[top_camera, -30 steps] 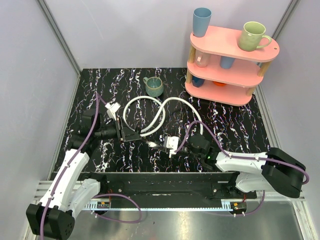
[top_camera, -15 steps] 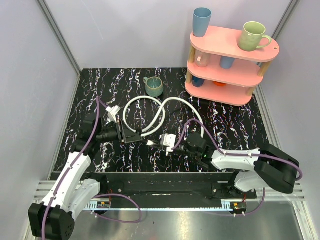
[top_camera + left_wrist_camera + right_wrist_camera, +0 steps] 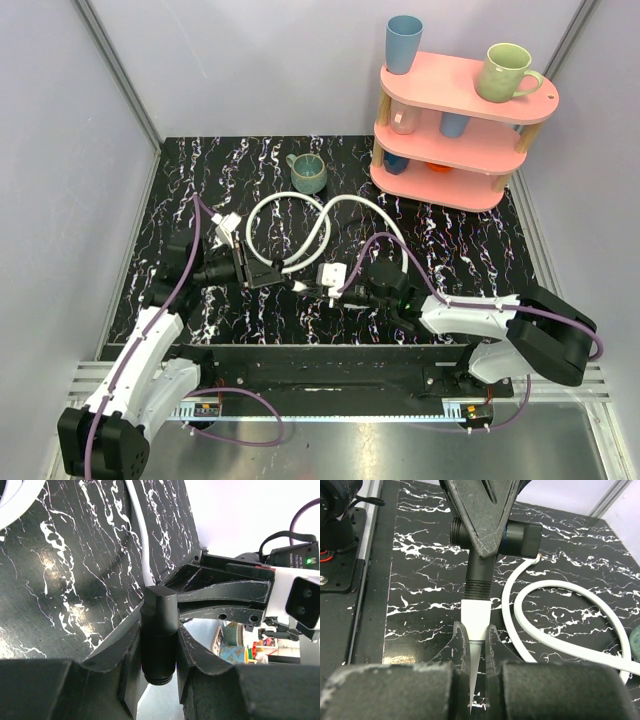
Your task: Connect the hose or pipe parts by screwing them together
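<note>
Right gripper (image 3: pixel 475 630) pinching white fitting (image 3: pixel 476 612), long axis straight out past its fingertips, end-on against black fitting (image 3: pixel 479 575) clamped in left gripper (image 3: pixel 159 642), white hose (image 3: pixel 506 600) curving off right.

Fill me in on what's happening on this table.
Both arms are joining a white fitting to a black one near a white hose, which lies looped on the black marbled table. The left gripper is shut on a black threaded fitting, and the right gripper is shut on a white tapered fitting. The right wrist view shows the two fittings lined up end to end and touching. Whether any thread has caught cannot be told.
</note>
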`<state>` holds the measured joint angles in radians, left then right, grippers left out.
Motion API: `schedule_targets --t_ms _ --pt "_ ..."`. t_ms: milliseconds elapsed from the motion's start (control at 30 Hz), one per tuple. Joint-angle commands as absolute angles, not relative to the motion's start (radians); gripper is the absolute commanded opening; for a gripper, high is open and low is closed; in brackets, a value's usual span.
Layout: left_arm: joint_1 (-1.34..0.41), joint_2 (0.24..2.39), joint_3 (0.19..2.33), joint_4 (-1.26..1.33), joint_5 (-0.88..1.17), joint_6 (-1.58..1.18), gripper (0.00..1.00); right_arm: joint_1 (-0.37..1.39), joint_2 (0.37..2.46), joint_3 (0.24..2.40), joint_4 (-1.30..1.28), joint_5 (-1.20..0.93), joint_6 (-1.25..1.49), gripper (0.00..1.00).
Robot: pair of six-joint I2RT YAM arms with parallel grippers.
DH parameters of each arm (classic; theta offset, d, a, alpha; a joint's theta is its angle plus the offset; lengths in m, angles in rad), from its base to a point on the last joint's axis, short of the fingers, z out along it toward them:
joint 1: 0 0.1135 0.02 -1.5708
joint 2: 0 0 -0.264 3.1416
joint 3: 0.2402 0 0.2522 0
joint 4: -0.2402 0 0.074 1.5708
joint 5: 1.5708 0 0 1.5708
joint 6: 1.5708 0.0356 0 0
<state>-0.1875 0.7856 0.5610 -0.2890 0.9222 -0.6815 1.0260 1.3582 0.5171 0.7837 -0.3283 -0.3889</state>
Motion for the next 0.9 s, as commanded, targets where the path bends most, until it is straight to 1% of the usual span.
schedule_targets --t_ms 0,67,200,267,500,667,767,867 --pt "-0.204 0.759 0.531 -0.210 0.974 -0.588 0.00 1.020 1.286 0.653 0.856 -0.472 -0.391 0.00" --pt "-0.204 0.743 0.511 -0.175 0.992 -0.578 0.00 1.011 1.285 0.658 0.864 -0.504 -0.359 0.00" --pt "-0.206 0.729 0.466 -0.019 1.043 -0.637 0.00 1.002 1.295 0.672 0.851 -0.546 -0.339 0.00" --pt "-0.206 0.724 0.463 -0.003 1.040 -0.647 0.00 0.996 1.296 0.680 0.851 -0.551 -0.324 0.00" --pt "-0.213 0.686 0.433 0.188 1.084 -0.739 0.00 0.947 1.282 0.664 0.925 -0.592 -0.224 0.00" --pt "-0.229 0.684 0.417 0.267 1.083 -0.765 0.00 0.904 1.285 0.702 0.959 -0.687 -0.135 0.00" --pt "-0.252 0.725 0.446 0.275 1.123 -0.730 0.00 0.884 1.287 0.727 0.936 -0.733 -0.123 0.00" --pt "-0.282 0.750 0.497 0.151 1.097 -0.595 0.00 0.856 1.296 0.764 0.902 -0.802 -0.068 0.00"
